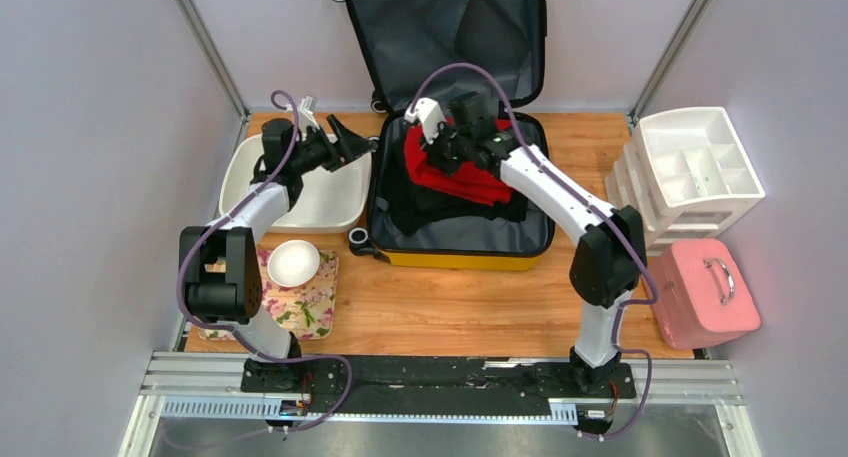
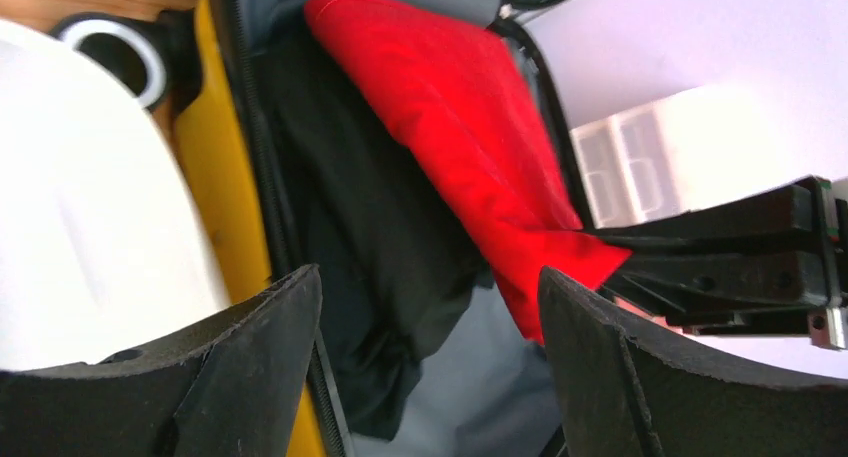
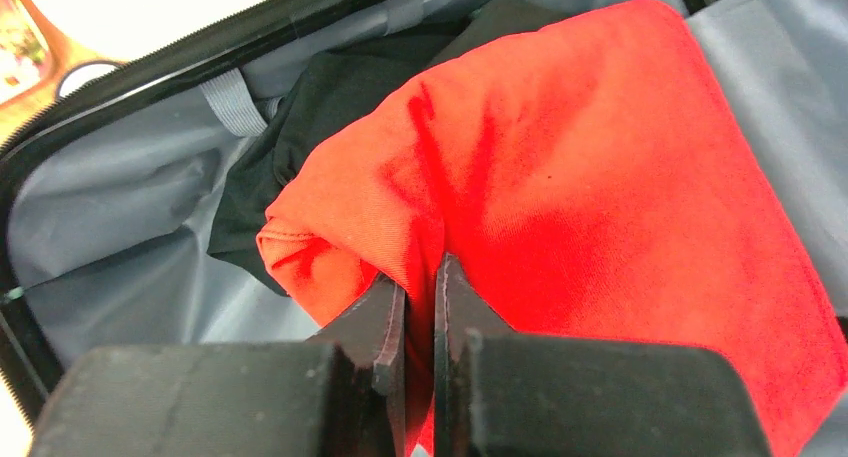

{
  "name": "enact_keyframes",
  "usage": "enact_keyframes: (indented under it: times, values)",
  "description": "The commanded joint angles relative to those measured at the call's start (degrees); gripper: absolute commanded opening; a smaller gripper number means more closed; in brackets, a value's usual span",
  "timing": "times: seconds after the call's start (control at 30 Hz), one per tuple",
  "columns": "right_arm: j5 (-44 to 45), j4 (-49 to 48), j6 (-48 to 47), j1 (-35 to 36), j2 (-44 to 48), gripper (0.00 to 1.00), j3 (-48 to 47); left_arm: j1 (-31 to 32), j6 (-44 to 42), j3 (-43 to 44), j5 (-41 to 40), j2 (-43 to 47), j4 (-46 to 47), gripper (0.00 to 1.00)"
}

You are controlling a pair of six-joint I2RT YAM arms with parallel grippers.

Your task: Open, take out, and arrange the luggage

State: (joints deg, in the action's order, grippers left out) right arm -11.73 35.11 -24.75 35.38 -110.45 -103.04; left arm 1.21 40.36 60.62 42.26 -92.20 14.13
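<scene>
The yellow luggage (image 1: 460,259) lies open on the table, its grey-lined lid (image 1: 450,27) standing up at the back. Inside lie a red cloth (image 1: 455,177) and black clothes (image 1: 420,209). My right gripper (image 3: 420,277) is shut on a pinched fold of the red cloth (image 3: 600,177), over the back of the case (image 1: 462,137). Beside the luggage's left edge, over the white tub (image 1: 330,202), my left gripper (image 1: 350,142) stands open and holds nothing. The left wrist view looks between its fingers (image 2: 270,347) at the red cloth (image 2: 460,137) and the yellow shell (image 2: 225,177).
A white bowl (image 1: 293,262) sits on a flowered mat (image 1: 300,302) at the front left. A white drawer organiser (image 1: 690,172) and a small pink case (image 1: 705,292) stand at the right edge. Grey walls close in both sides.
</scene>
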Motion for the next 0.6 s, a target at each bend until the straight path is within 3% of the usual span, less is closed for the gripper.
enact_keyframes:
  times: [0.0,0.17,0.33,0.57]
  values:
    - [-6.3,-8.4,5.4,-3.0,8.5,0.00,4.3,3.3,15.8,2.0,-2.4,-3.6,13.3,0.87]
    - [-8.8,-9.9,7.3,-2.9,10.3,0.00,5.8,7.4,22.8,6.3,-3.2,-9.4,14.7,0.87]
    - [-9.5,-10.4,7.8,-2.6,11.0,0.00,7.3,9.9,27.5,5.1,-4.5,-11.0,17.1,0.87]
    - [-11.8,-10.5,7.4,-0.2,12.4,0.00,8.4,12.3,28.9,4.8,-4.6,-12.9,18.2,0.87]
